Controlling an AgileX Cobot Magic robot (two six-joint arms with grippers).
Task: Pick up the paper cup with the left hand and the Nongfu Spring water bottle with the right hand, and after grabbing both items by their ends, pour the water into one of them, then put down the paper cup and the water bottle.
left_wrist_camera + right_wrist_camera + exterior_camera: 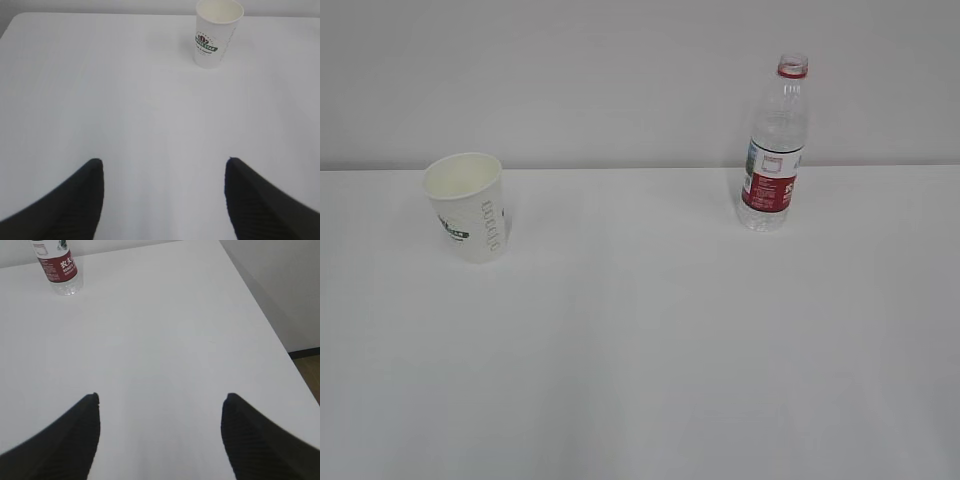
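A white table (640, 340) stretches out in front of a plain pale wall (570, 70), and two things stand on it, well apart. On the left the paper cup (468, 206) stands upright with its mouth open, green logo and grey lettering on its side, its cream inside dry as far as I can see. On the right, nearer the wall, the water bottle (775, 145) stands upright with no cap, a red ring at its neck and a red-and-white label around its middle. How much water it holds I cannot tell. Neither arm shows from the front. From the left wrist, the left gripper (164, 172) has its jaws spread wide with nothing between them, the cup far ahead and a little to the right. From the right wrist, the right gripper (161, 407) is likewise spread and empty, the bottle far ahead to the left, near the table's back edge.
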